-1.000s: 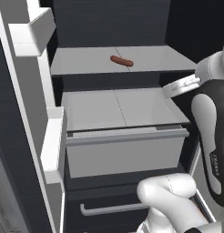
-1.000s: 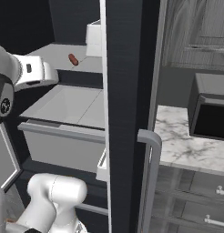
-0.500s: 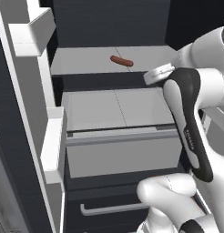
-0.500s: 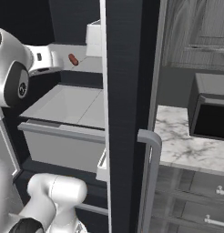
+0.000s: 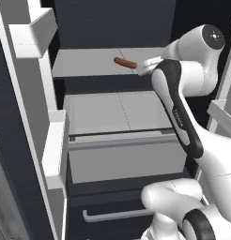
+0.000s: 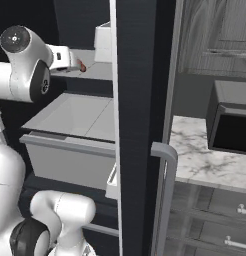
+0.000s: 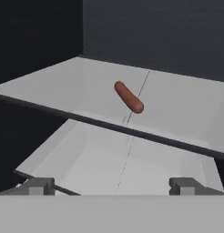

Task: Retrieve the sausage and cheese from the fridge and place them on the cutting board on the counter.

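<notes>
1. The gripper (image 7: 112, 185) is standing released, its two dark fingertips (image 7: 37, 185) spread wide at the bottom of the hand view and holding nothing.
2. The sausage (image 7: 129, 97) is lying ahead of the gripper and a little above the line between the tips, near the front edge of the pale grey shelf (image 7: 186, 109) inside the fridge (image 6: 140, 75), with open space between it and the tips.
3. In the hand view the link is lying at a slant, its left end farther back and its right end nearer, so the hand is probably needing a roll until the jaws are crossing the link's short width and not its length.
4. To do the reach well, the hand should be travelling forward just above the shelf edge, clearing that dark lip, then settling so one tip is passing each side of the link's middle before closing.
5. A round link may be rolling off if one tip is nudging it first, so centring matters.
6. In the left base view the arm is folded at the elbow, forearm rising to the shelf, with the hand just to the right of the sausage (image 5: 125, 63).
7. The cheese is somewhere I cannot tell.
</notes>
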Tool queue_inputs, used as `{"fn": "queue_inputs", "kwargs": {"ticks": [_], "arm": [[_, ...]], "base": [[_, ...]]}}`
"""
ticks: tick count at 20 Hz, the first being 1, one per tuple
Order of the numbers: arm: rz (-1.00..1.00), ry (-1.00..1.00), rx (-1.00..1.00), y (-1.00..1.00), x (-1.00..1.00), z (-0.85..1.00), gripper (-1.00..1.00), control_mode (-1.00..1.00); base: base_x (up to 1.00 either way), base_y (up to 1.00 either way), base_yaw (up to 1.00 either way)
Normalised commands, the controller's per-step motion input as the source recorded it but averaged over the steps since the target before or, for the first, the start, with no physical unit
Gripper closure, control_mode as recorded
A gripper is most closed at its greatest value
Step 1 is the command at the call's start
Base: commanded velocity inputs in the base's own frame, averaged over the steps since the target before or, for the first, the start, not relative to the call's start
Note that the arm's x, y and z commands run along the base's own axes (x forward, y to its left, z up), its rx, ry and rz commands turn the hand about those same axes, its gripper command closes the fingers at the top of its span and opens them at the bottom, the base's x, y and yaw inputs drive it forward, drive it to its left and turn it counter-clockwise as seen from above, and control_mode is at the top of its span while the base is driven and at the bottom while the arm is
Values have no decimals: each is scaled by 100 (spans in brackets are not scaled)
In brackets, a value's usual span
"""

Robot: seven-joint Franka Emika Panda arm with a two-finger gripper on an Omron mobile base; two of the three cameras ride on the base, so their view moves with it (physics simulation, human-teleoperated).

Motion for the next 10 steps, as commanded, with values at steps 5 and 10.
{"fn": "queue_inputs", "kwargs": {"ticks": [5,10], "arm": [[0,14,2,0,68,-1,-100,-100],[0,8,0,0,87,-1,-100,-100]], "base": [[0,0,0],[0,0,0]]}}
